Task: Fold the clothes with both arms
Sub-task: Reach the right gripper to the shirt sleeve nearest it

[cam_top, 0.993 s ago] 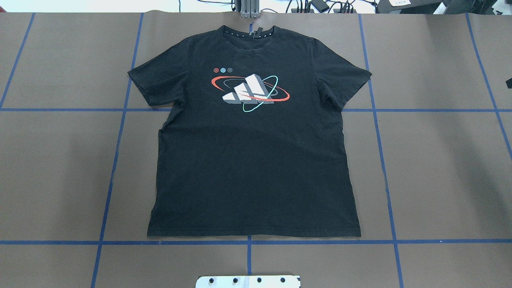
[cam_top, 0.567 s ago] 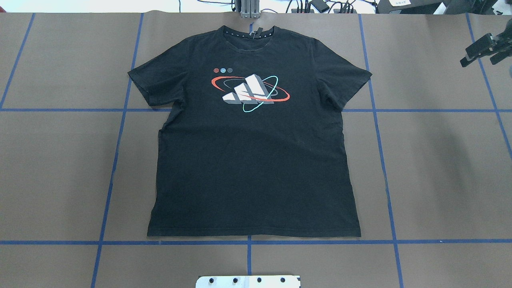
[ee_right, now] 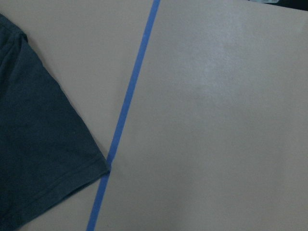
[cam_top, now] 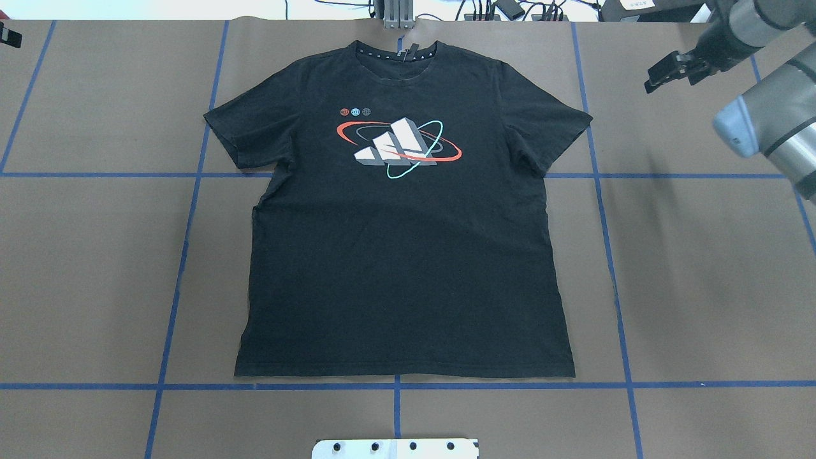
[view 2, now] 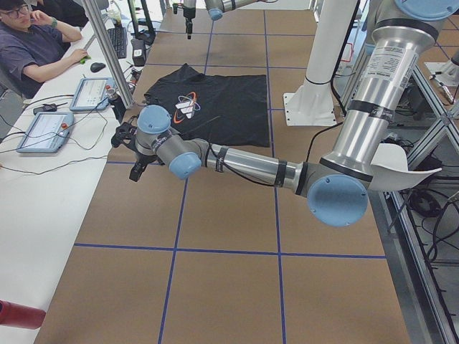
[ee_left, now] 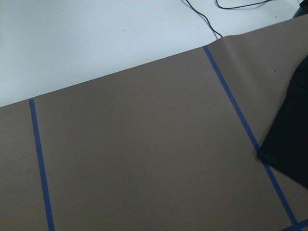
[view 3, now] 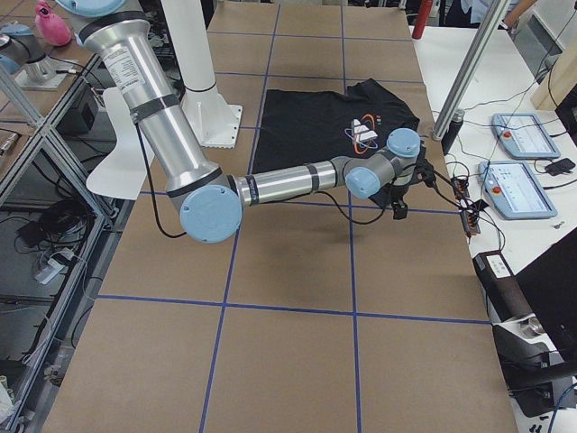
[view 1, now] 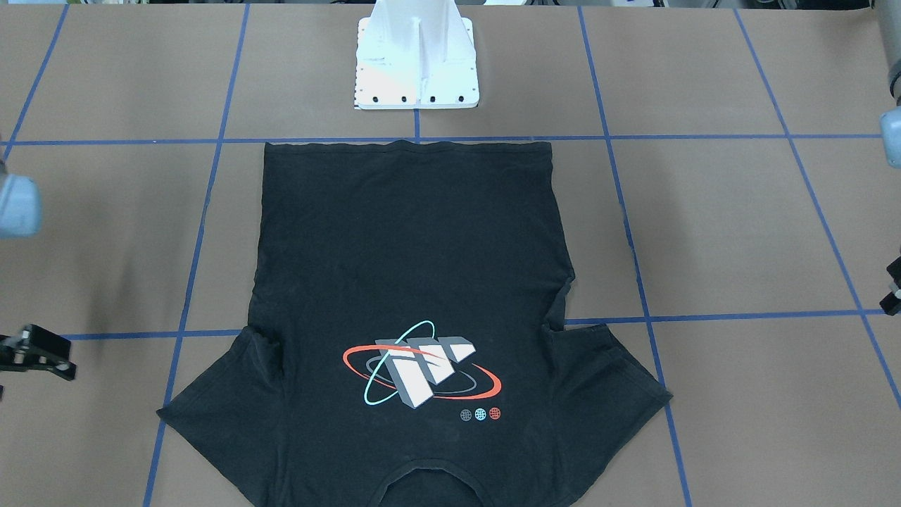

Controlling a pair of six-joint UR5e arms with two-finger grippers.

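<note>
Closer in than a moment ago, the right fingers (cam_top: 655, 76) hang spread over the desk (cam_top: 701, 287), near the shirt (cam_top: 401, 255) sleeve but apart from it. The shirt lies flat, print up, mid-desk. The left fingers (cam_top: 7, 35) barely show at the far edge; they are open.

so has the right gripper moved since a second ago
Yes. In the overhead view the right gripper has come in from the right edge, crossing the outer blue tape line toward the T-shirt sleeve, without touching it.
</note>
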